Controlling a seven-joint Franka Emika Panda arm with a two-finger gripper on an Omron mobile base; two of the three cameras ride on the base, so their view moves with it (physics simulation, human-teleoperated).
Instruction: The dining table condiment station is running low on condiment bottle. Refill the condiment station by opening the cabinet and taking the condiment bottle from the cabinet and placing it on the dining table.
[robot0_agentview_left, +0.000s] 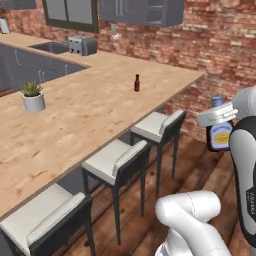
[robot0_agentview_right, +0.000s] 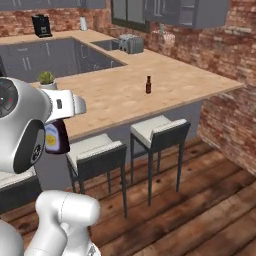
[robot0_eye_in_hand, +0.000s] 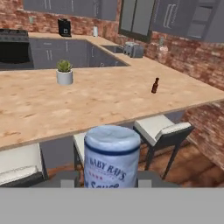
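Condiment bottle, dark, bulbous, yellow-labelled, is hanging pinched in the white gripper above wooden flooring, beside the beige mottled dining table. Right base view: slim brown bottle is standing on the tabletop. Hand view: potted plant is sitting before the brick wall.

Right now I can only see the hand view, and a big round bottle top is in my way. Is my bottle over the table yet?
Observer: Not yet. In the left base view the condiment bottle hangs over the wooden floor, on the stools' side of the dining table.
Operator: Uh-oh, is it tipping?
Observer: No. Both base views show it upright, cap on top, with the jaws shut around its neck.
Operator: What's under the top part?
Observer: A round dark body with an oval yellow label.
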